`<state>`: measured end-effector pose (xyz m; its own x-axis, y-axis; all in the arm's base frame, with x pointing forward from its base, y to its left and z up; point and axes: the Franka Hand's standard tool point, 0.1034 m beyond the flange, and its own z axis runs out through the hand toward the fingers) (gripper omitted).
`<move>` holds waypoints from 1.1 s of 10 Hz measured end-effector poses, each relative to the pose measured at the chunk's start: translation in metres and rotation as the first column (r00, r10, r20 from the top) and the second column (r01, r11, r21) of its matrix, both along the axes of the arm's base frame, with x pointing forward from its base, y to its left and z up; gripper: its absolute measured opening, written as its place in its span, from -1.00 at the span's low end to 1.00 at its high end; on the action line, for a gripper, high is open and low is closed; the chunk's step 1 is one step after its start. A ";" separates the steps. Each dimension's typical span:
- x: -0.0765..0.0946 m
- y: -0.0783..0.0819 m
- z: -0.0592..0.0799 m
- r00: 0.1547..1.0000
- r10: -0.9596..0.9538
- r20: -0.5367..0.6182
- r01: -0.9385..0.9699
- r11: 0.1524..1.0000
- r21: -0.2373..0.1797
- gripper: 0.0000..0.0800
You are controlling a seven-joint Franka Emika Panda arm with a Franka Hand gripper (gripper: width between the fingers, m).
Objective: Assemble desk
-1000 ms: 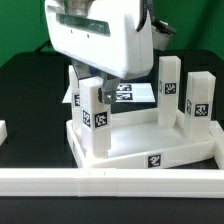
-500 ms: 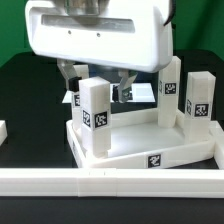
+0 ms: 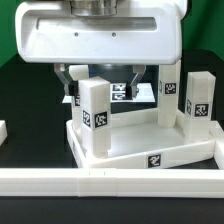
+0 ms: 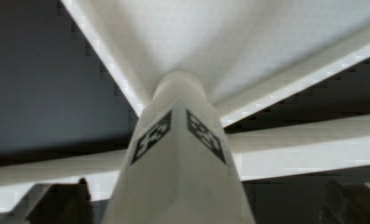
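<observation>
On the black table [image 3: 30, 90], desk legs [image 3: 95, 118] bear unreadable black-and-white tags.

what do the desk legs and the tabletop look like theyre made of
Legs: seemingly white plastic, matte and smooth, with crisp square edges and black-and-white tags. Tabletop: apparently the same white plastic, with an even matte surface and a moulded-looking rim. The material cannot be confirmed from looks alone.

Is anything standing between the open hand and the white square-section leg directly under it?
Nothing visible. The hand hangs open over the white square-section leg, which stands upright in the white rimmed tabletop; its fingers straddle the leg's top.
</observation>
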<state>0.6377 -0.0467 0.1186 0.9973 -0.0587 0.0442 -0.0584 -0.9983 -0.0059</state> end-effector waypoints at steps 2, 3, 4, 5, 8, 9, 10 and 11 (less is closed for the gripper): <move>0.000 0.000 0.001 0.992 0.128 0.000 -0.128 0.992 -0.006 0.62; -0.001 0.000 0.001 0.977 0.212 0.000 -0.212 0.977 -0.010 0.62; -0.001 -0.001 0.002 0.965 0.263 0.000 -0.262 0.965 -0.013 0.62; -0.001 -0.002 0.002 0.956 0.293 0.000 -0.293 0.956 -0.014 0.62; 0.000 -0.005 0.002 0.923 0.384 -0.006 -0.384 0.923 -0.029 0.62; 0.000 -0.005 0.002 0.923 0.384 -0.006 -0.384 0.923 -0.029 0.32; 0.000 -0.005 0.002 0.923 0.384 -0.007 -0.384 0.923 -0.029 -0.03; 0.000 -0.005 0.002 0.923 0.384 -0.007 -0.384 0.923 -0.029 -0.28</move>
<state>0.6376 -0.0517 0.1208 0.9432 0.3300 0.0393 0.3293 -0.9439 0.0230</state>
